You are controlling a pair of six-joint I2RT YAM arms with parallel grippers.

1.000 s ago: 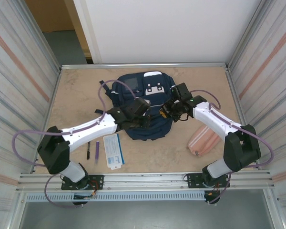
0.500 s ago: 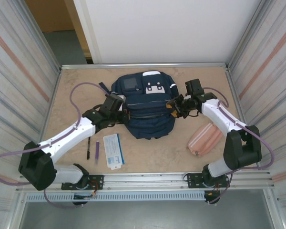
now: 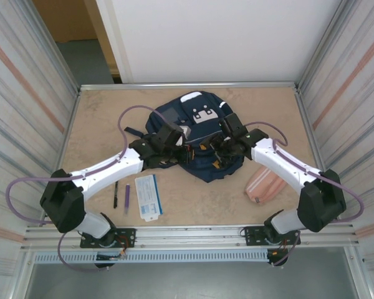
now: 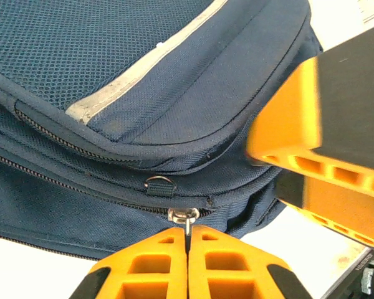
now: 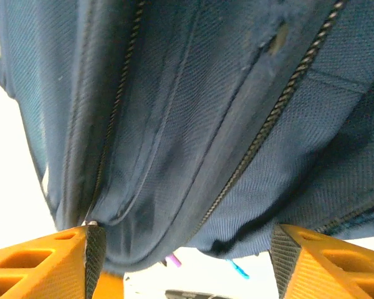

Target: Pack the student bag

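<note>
Bag (image 3: 199,134) lying mid-counter (image 3: 100,124). Pinching zip pull (image 4: 186,216) at bag's left side with left tool (image 4: 187,240). Straddling bag's right side with right tool (image 5: 184,240), spread wide, not clamped. Clamp fabric there first, then pull along zip line, never upward.

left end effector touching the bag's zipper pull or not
Touching. The left wrist view shows the left end effector shut on the zipper pull of the bag, pinching its metal tab.

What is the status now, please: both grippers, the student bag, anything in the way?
Left gripper shut on zipper pull. Right gripper open, jaws astride student bag fold. Pink pouch, booklet, pens on table, unpacked, clear of arms.
</note>
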